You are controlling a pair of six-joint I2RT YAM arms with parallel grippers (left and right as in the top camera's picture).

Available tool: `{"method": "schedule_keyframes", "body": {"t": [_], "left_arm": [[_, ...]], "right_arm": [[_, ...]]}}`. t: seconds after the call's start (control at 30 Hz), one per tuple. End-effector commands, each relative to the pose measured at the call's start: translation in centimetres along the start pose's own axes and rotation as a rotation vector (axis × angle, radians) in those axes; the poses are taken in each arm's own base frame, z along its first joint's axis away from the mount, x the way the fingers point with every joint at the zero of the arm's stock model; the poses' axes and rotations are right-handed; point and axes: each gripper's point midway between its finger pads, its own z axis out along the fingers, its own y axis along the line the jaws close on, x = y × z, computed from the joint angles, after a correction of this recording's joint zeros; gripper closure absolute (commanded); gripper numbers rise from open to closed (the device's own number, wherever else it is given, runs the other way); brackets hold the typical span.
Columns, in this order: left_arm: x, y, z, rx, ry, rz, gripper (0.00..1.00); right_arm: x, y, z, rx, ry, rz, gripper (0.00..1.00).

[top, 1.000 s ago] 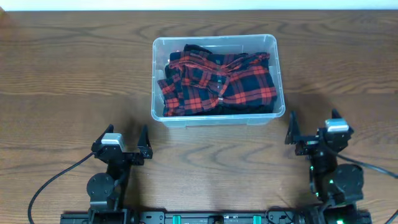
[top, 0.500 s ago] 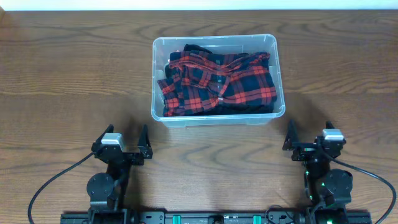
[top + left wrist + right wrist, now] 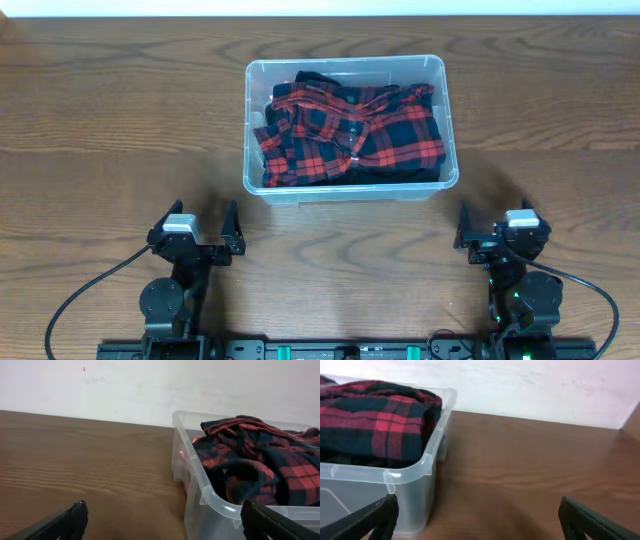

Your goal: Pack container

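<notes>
- Left claw (image 3: 204, 213): parked at the near edge of the bench (image 3: 100, 120), in front of the container and to its left. The jaws are spread wide with nothing between them. It has not moved over the last second.
- Container (image 3: 345, 62): stands upright at mid-bench, toward the far edge, well apart from both claws. Its position has not shifted.
- Plaid shirt (image 3: 350, 135): red and black, lying bunched inside the container and covering most of its floor. In the left wrist view a fold rises slightly above the rim. No part hangs over the outside.
- Right claw (image 3: 497, 222): released and empty. Over the last second it has mainly lowered, staying in front of the container and to its right. It now sits about level with the left claw.
- Meaning for the task: with the shirt inside and both claws withdrawn and empty, packing appears finished or nearly so. The only likely remaining step is pressing the raised fold down. No lid shows in any view.
</notes>
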Motion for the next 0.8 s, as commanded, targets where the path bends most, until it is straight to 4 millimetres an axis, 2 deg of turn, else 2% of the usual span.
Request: {"method": "schedule_keyframes", "body": {"t": [0.0, 0.2, 0.77], "left_arm": [[1.6, 0.1, 0.1, 0.003, 0.047, -0.008, 0.02], [1.6, 0.1, 0.1, 0.003, 0.047, -0.008, 0.02], [1.6, 0.1, 0.1, 0.003, 0.047, -0.008, 0.02]], "right_arm": [[0.1, 0.1, 0.0, -0.008, -0.003, -0.041, 0.01], [-1.7, 0.0, -0.5, -0.002, -0.080, -0.039, 0.01], [-1.4, 0.0, -0.5, -0.001, -0.071, -0.040, 0.01]]}}
